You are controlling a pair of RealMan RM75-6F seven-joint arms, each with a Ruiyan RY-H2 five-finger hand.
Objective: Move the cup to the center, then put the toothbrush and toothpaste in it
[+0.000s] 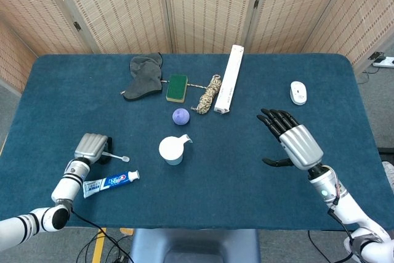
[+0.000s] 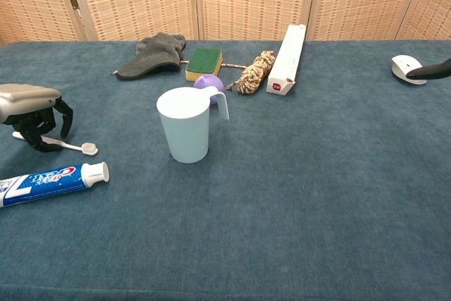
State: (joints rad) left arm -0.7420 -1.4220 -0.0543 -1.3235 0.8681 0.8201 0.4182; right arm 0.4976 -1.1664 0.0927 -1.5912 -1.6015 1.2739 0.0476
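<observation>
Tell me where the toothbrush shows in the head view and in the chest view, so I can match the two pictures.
Head view: the toothbrush lies lower left, its handle under the left hand, head pointing toward the cup.
Chest view: the toothbrush sits at the left edge, handle among the left hand's fingers, above the toothpaste.
Shared landmark: the white cup, just right of the brush in both.
</observation>
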